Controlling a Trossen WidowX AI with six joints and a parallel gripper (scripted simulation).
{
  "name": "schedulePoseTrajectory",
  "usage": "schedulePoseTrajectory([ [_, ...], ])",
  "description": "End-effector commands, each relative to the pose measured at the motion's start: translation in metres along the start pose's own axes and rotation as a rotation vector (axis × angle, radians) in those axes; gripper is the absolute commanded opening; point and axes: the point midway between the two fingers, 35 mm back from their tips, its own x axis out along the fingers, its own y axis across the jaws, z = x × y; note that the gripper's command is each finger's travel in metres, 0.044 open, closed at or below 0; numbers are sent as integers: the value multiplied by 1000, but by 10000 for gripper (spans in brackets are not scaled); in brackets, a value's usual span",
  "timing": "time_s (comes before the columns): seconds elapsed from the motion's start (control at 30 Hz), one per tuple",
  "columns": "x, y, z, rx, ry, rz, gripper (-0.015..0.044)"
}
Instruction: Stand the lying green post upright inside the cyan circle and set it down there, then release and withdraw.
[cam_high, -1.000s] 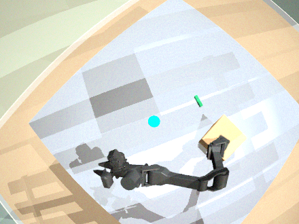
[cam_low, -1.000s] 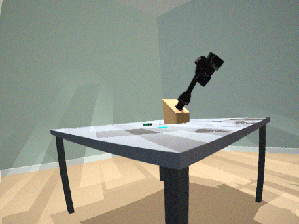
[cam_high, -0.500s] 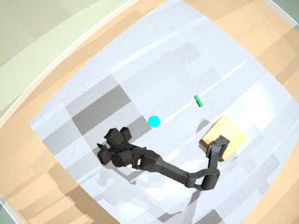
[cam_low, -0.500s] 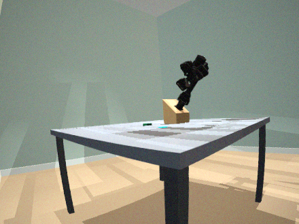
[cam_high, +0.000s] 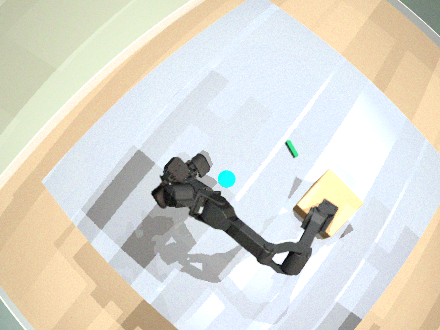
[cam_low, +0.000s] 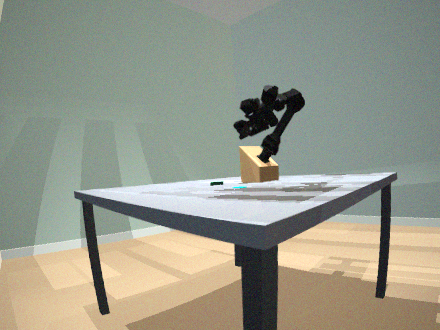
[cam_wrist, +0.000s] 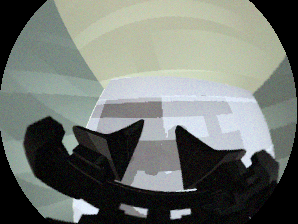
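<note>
Top view, left to right. Far left: the black parallel-jaw gripper (cam_high: 162, 182) (cam_low: 239, 131) (cam_wrist: 160, 125), raised above the pale blue-grey tabletop (cam_high: 240, 120) (cam_low: 200, 200) (cam_wrist: 140, 85). Fingers parted part-way, nothing between them.

Next, just beside the arm's wrist in this view: the flat, round cyan circle (cam_high: 226, 179) (cam_low: 240, 187), target for the post. Unoccupied.

Farther right, well apart from the circle: the small, slim green post (cam_high: 292, 148) (cam_low: 216, 183), lying on its side on the tabletop. Out of the wrist view.

Right of that: the wedge-shaped, tan wooden-looking block (cam_high: 345, 200) (cam_low: 250, 167), carrying the base of the black jointed arm (cam_high: 245, 237) (cam_low: 285, 122).

Handling, by judgement: post probably light and stiff, not fragile; smooth sides may slip or roll. Best hold: across its narrow width, toward one end, leaving the other free to become the foot. Grip seems the first step; turning upright follows. Narrow footing could topple on release.
</note>
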Motion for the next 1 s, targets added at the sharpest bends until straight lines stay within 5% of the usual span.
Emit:
schedulePoseTrajectory([
  [0.0, 8, -31, 4, -30, 33, -73, 233],
  [0.97, 4, -242, 0, -88, 374, -428, 233],
])
